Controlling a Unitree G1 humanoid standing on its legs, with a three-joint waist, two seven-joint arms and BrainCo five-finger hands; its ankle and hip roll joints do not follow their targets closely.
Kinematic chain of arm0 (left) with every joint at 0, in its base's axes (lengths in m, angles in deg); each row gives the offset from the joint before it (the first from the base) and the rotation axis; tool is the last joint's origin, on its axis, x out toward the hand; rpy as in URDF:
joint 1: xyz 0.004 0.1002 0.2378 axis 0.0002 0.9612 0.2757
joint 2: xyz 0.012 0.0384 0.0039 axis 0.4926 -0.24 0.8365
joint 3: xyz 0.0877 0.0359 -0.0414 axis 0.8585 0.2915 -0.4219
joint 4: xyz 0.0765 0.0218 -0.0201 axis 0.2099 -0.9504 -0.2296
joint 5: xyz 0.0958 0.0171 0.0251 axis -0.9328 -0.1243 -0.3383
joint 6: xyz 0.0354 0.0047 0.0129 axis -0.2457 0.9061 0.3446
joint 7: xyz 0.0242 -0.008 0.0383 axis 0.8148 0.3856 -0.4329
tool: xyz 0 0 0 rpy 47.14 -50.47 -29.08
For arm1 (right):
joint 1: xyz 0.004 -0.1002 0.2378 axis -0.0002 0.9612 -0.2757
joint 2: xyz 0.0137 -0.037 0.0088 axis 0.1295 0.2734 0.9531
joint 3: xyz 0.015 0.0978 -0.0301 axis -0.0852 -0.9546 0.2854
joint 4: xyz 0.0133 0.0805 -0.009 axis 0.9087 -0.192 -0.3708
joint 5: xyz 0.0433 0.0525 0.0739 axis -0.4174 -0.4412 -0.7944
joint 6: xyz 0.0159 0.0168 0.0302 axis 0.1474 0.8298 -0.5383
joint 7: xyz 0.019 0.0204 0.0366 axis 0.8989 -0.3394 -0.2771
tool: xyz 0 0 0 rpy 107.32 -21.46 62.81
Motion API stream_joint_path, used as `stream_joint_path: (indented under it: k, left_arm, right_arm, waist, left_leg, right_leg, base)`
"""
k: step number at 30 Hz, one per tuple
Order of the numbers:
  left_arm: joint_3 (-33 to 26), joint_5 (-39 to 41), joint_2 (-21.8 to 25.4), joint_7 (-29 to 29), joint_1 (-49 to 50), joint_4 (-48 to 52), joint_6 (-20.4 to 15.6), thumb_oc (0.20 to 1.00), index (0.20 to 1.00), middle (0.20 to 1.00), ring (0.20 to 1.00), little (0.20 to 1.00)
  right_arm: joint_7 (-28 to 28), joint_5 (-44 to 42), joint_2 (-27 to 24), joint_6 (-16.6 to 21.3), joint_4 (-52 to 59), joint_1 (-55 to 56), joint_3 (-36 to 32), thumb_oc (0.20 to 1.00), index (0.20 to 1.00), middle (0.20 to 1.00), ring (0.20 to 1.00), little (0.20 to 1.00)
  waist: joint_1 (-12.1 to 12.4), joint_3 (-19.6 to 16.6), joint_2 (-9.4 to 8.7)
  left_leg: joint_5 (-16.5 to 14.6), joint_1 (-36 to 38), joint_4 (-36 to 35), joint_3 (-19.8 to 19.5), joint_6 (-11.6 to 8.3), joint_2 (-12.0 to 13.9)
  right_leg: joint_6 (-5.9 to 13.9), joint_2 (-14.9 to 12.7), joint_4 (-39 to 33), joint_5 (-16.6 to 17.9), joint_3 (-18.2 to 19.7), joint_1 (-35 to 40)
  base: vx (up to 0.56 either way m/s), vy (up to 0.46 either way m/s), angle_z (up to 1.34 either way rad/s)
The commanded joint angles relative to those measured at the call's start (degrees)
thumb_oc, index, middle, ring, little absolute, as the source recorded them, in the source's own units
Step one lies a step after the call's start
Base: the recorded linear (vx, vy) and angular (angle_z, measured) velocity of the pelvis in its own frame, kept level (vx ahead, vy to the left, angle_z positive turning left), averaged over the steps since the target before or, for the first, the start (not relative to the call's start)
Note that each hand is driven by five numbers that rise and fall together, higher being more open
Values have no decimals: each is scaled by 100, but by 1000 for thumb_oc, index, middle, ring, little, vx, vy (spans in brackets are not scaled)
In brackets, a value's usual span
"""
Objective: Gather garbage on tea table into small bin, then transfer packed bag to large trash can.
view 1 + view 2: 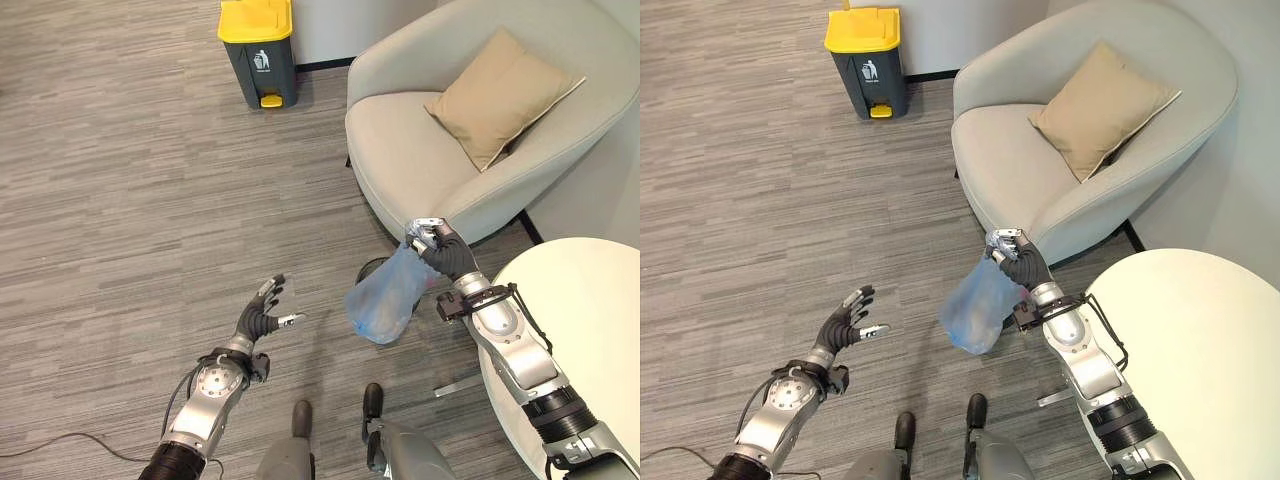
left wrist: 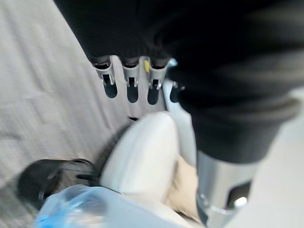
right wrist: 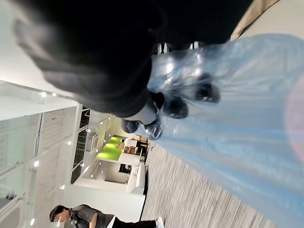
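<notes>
The armchair [image 1: 470,140] is ahead of me on the right, pale grey, with a tan cushion [image 1: 500,95] leaning against its back. The round white worktop [image 1: 585,330] lies at my right side, close by my right arm. Farther off, across the grey carpet [image 1: 120,180] and to the left of the armchair, stands the large can [image 1: 258,55], dark grey with a yellow lid, against the wall. My right hand [image 1: 440,250] is raised in front of the armchair's front edge, fingers curled tight round the gathered neck of the blue bag [image 1: 385,295]; in the right wrist view the dark fingertips [image 3: 206,92] press into the bunched plastic. The bag hangs free below the fist, full and rounded, above the floor and well apart from the large can. Just behind the bag on the floor I see the dark rim of the small bin [image 1: 372,268], mostly hidden by the plastic; in the left wrist view it shows as a dark round thing beside the bag. My left hand [image 1: 262,312] is held out to the left of the bag, apart from it, fingers spread and straight, holding nothing. In the right wrist view a person [image 3: 90,217] shows far off in the room.
</notes>
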Motion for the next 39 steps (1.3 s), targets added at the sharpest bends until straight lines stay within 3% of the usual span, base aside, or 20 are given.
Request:
stream_joint_path:
  k: [1,12,35,36,37,39]
  left_arm:
    - [138,-196,274,103,-71,265,-450,1000,1000,1000,1000,1000]
    - [986,-540,-180,-237,-1202,-152,-262,1000,1000,1000,1000,1000]
    - [1931,-1151,-921,-634,-1950,-1609,124,1000,1000,1000,1000,1000]
    - [1938,-1156,-950,-663,-1992,-1666,143,755,755,755,755,755]
    - [1932,-1124,-968,-668,-2014,-1676,130,200,200,200,200,200]
    - [1888,-1034,-974,-693,-2093,-1640,87,200,200,200,200,200]
  right_arm:
    - [92,-330,262,560,567,-191,-102,200,200,200,200,200]
    - [225,-628,725,403,616,-771,718,200,200,200,200,200]
    - [139,-1706,1813,432,610,-2379,2003,200,200,200,200,200]
    - [144,-1732,1832,422,607,-2401,2033,200,200,200,200,200]
    - [152,-1740,1834,416,614,-2412,2059,200,200,200,200,200]
    - [182,-1768,1825,405,612,-2384,2085,200,200,200,200,200]
  waist:
    - [-42,-687,-221]
    - [-212,-1011,-279]
    - [-119,-1109,-399]
    - [-125,-1110,-399]
    - [-132,-1111,-392]
    - [-150,-1115,-378]
  left_leg:
    - [-429,-439,417,39,-187,-56]
    - [-533,234,27,323,-81,-67]
    - [-572,459,-94,409,-19,-49]
    - [-571,461,-94,411,-20,-48]
    - [-571,465,-99,410,-18,-51]
    - [-568,470,-101,425,-17,-61]
  right_leg:
    - [546,-209,-22,-822,-4,490]
    - [624,-218,-63,-813,275,796]
    - [643,-230,-91,-760,355,894]
    - [645,-233,-91,-754,360,891]
    - [646,-234,-92,-749,366,887]
    - [647,-235,-93,-742,376,883]
  base:
    - [55,75,-6]
    - [67,44,-17]
    - [13,9,0]
    - [-4,10,-4]
    - [-6,13,-4]
    - [0,0,0]
